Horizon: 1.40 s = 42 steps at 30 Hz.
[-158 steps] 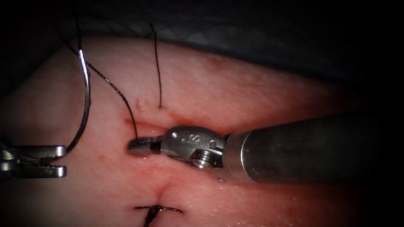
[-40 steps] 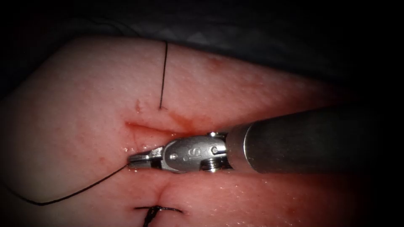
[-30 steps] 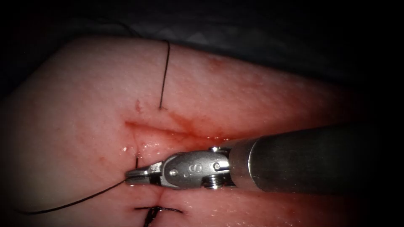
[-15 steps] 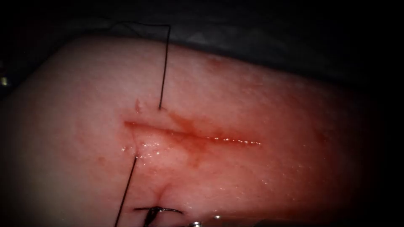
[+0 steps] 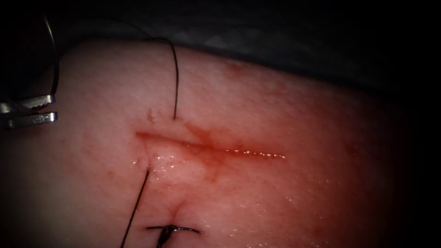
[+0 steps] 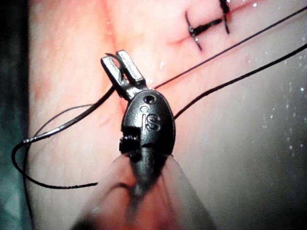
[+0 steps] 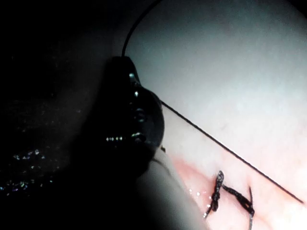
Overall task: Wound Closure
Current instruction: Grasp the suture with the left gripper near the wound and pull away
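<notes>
Endoscope above and in front of the tissue (image 5: 275, 115), wrist views close along shafts, sharing the tied stitch (image 5: 171, 229).

one needle (image 5: 55, 59), two grippers (image 5: 51, 109), one cut (image 5: 206, 148)

Curved needle (image 5: 54, 55) clear of tissue (image 5: 275, 105), held, seemingly near tip; thread (image 5: 176, 82) crosses cut (image 5: 206, 148).

1. A surgical training bench: a slab of tissue (image 5: 275, 115) with a short cut (image 5: 206, 147).
2. Just below that cut sits a tied black stitch (image 5: 171, 229).
3. Dark cloth (image 5: 275, 41) lies behind the slab.
</notes>
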Tool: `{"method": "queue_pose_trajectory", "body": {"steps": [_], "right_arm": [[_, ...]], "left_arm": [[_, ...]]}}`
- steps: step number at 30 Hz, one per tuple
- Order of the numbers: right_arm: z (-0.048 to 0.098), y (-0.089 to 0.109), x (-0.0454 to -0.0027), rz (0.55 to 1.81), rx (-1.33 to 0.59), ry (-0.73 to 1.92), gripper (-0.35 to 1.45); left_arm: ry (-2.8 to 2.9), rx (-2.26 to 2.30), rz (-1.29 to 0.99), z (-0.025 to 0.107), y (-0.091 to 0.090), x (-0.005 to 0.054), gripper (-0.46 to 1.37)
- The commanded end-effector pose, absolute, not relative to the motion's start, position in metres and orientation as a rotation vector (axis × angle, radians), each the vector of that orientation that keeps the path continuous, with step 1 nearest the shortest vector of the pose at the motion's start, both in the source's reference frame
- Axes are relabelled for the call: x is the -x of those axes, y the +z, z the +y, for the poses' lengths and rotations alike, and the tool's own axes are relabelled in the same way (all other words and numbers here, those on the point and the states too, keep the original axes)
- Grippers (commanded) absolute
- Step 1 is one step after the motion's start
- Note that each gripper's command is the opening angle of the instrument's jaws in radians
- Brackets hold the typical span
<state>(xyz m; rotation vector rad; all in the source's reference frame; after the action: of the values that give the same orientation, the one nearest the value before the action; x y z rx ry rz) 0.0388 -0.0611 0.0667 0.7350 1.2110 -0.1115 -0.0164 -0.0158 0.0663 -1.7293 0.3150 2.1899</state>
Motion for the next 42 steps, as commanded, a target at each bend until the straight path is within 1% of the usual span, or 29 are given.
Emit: {"method": "queue_pose_trajectory", "body": {"steps": [1, 6, 8, 9, 10, 11, 13, 17, 18, 19, 20, 22, 23, 26, 31, 36, 42], "right_arm": [[-0.061, 0.067, -0.0389, 1.216, -0.755, -0.119, -0.35], [-0.061, 0.066, -0.0396, 1.278, -0.805, -0.154, -0.35], [-0.06, 0.066, -0.0395, 1.282, -0.763, -0.127, 0.34], [-0.059, 0.066, -0.0393, 1.286, -0.732, -0.116, 0.81], [-0.059, 0.066, -0.039, 1.289, -0.704, -0.112, 1.01], [-0.058, 0.067, -0.0387, 1.292, -0.676, -0.105, 1.13], [-0.057, 0.067, -0.0374, 1.295, -0.633, -0.087, 1.29], [-0.052, 0.066, -0.0337, 1.297, -0.551, -0.054, 1.38], [-0.052, 0.066, -0.0334, 1.296, -0.549, -0.047, 1.39], [-0.05, 0.066, -0.0315, 1.292, -0.51, -0.032, 1.43], [-0.05, 0.066, -0.0312, 1.291, -0.503, -0.03, 1.43], [-0.048, 0.065, -0.0291, 1.287, -0.474, -0.023, 1.45], [-0.047, 0.065, -0.0273, 1.291, -0.457, -0.01, 1.43], [-0.044, 0.065, -0.0237, 1.313, -0.405, 0.007, 1.38], [-0.04, 0.067, -0.0208, 1.314, -0.345, 0.011, 1.25], [-0.036, 0.072, -0.0208, 1.304, -0.314, 0.029, 1.27], [-0.034, 0.081, -0.0235, 1.274, -0.243, 0.02, 1.34]], "left_arm": [[2.196, 1.738, 0.301, -0.016, 0.066, 0.0165, -0.35], [2.199, 1.739, 0.3, -0.016, 0.066, 0.0166, -0.35], [2.199, 1.739, 0.3, -0.016, 0.067, 0.0166, -0.35], [2.199, 1.739, 0.3, -0.016, 0.067, 0.0166, -0.35], [2.199, 1.739, 0.3, -0.016, 0.067, 0.0167, -0.35], [2.199, 1.739, 0.3, -0.016, 0.067, 0.0167, -0.35], [2.199, 1.739, 0.3, -0.016, 0.067, 0.0167, -0.35], [2.199, 1.739, 0.3, -0.016, 0.067, 0.0167, -0.35], [2.199, 1.739, 0.3, -0.016, 0.067, 0.0167, -0.35], [2.199, 1.74, 0.3, -0.016, 0.067, 0.0166, -0.35], [2.199, 1.74, 0.3, -0.016, 0.067, 0.0166, -0.35], [2.199, 1.74, 0.299, -0.016, 0.067, 0.0166, -0.35], [2.199, 1.74, 0.299, -0.016, 0.067, 0.0166, -0.35], [2.199, 1.74, 0.299, -0.016, 0.067, 0.0166, -0.35], [2.199, 1.74, 0.299, -0.016, 0.067, 0.0167, -0.35], [2.199, 1.739, 0.3, -0.016, 0.067, 0.0167, -0.35], [2.199, 1.742, 0.298, -0.016, 0.067, 0.0167, -0.35]]}}
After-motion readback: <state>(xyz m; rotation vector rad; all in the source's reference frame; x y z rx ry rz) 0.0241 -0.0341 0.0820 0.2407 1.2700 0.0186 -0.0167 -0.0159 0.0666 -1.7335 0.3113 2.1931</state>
